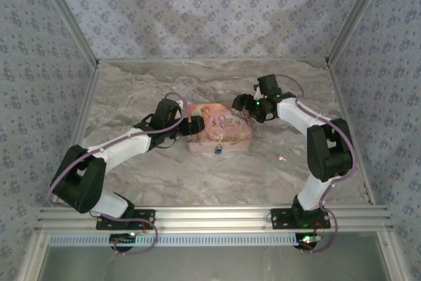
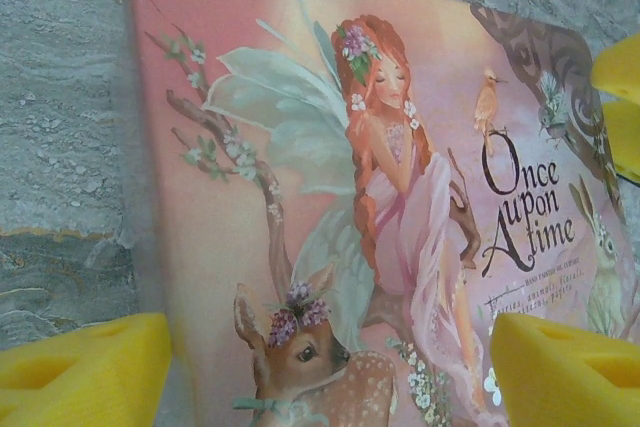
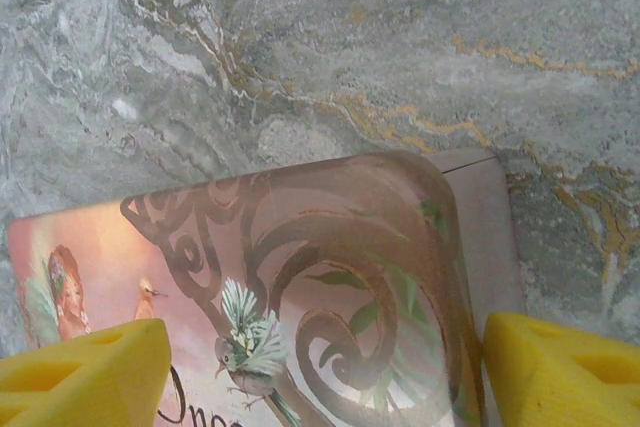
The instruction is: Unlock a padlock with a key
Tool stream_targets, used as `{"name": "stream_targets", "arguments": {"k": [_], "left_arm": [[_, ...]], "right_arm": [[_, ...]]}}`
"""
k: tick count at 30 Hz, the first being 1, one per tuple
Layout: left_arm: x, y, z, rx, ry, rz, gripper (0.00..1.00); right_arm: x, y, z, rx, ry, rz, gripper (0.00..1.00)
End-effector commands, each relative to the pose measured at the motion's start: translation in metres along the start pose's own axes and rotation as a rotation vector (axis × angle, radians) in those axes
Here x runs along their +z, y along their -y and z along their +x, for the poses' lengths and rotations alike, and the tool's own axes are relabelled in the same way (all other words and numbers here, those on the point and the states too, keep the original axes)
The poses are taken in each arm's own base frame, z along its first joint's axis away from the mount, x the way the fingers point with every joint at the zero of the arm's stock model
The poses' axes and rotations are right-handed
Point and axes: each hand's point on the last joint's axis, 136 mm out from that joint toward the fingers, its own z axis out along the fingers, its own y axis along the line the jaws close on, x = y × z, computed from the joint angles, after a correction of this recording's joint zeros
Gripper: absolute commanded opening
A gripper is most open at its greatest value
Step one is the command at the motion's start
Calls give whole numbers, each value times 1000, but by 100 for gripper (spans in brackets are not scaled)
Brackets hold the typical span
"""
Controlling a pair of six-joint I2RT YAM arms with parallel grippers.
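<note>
Sitting flat mid-table is a closed pink book-shaped box (image 1: 220, 126) with rounded corners and a glossy printed lid showing a fairy, a fawn and "Once upon a time" lettering; contents hidden. A small padlock (image 1: 218, 150) hangs at its near front edge, above the grey, gold-veined marble-look table (image 1: 197, 182). The left gripper (image 1: 195, 125) is at the box's left end and the right gripper (image 1: 248, 106) at its far right corner, both with blocky yellow fingers (image 2: 80, 372) spread wide, clamping nothing; a tiny pale speck (image 1: 281, 158) right of the box is too small to identify.
</note>
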Motion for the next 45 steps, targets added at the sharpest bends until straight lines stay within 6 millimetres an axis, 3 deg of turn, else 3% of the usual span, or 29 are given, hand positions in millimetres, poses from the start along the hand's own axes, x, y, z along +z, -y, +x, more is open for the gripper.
{"name": "stream_targets", "arguments": {"k": [1, 7, 11, 17, 22, 28, 34, 39, 45], "left_arm": [[-17, 13, -23, 41, 63, 9, 83], [-43, 4, -29, 48, 116, -57, 84], [-60, 8, -17, 49, 113, -61, 83], [-80, 34, 13, 60, 97, 4, 81], [-85, 60, 38, 96, 62, 39, 80], [-79, 97, 62, 170, 18, 79, 79], [-61, 133, 94, 220, -44, 144, 79], [-44, 142, 113, 242, -94, 139, 78], [-39, 144, 115, 242, -104, 140, 78]], "right_arm": [[-22, 4, 16, -38, -20, 35, 84], [-67, 33, 17, -51, 34, 161, 85], [-101, 56, 24, -76, 88, 280, 84], [-136, 81, 42, -75, 163, 377, 83], [-150, 93, 60, -71, 128, 408, 81], [-147, 115, 76, -1, 89, 410, 76], [-125, 134, 92, 53, 6, 407, 65], [-103, 152, 102, 70, -58, 440, 55], [-88, 168, 110, 79, -113, 480, 48]]}}
